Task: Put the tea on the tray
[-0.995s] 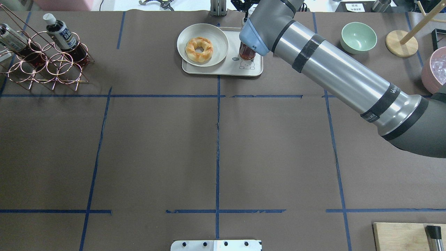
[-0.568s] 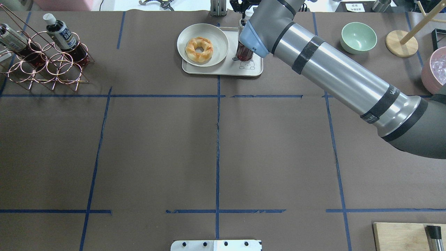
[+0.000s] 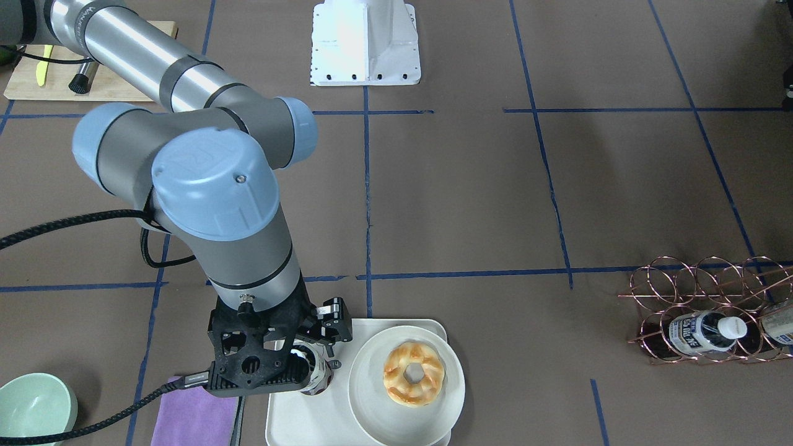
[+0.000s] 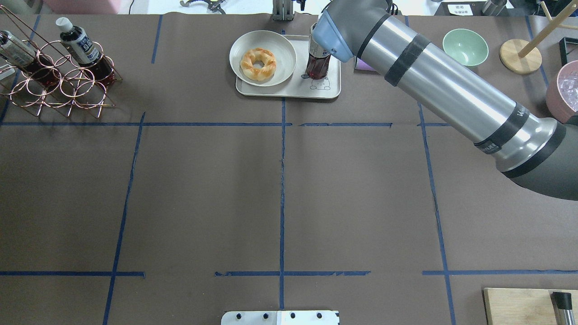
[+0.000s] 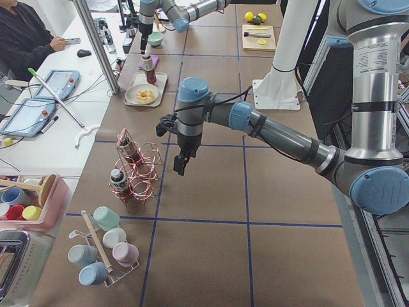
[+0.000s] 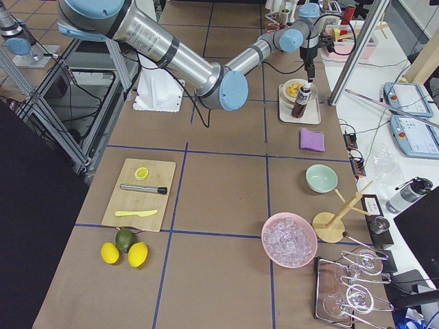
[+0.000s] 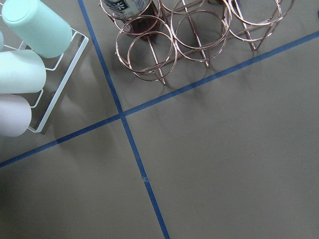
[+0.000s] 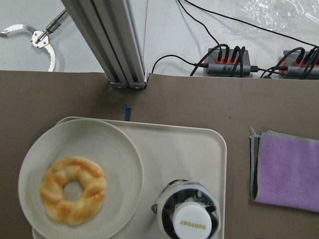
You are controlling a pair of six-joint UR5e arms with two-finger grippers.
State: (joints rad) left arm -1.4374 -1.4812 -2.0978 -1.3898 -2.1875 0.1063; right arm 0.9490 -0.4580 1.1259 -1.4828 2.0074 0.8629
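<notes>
The tea bottle (image 4: 316, 66) stands upright on the off-white tray (image 4: 289, 88), just above the line-drawn bear and beside the plate. It also shows in the front view (image 3: 317, 375) and, white cap up, at the bottom of the right wrist view (image 8: 188, 218). My right gripper (image 3: 291, 365) hangs straight over the bottle, open, with no fingers showing in its wrist view. My left gripper (image 5: 181, 165) hangs over the table near the copper rack; it is open.
A round plate with a doughnut (image 4: 258, 63) fills the tray's left half. A purple cloth (image 8: 286, 169) lies right of the tray, a green bowl (image 4: 465, 47) beyond it. The copper rack (image 4: 58, 76) holds two alike bottles. Cups lie in a white rack (image 7: 25, 59).
My right arm has drawn up and back from the bottle. The bottle has settled upright on the tray and now shows more of itself below the wrist.
</notes>
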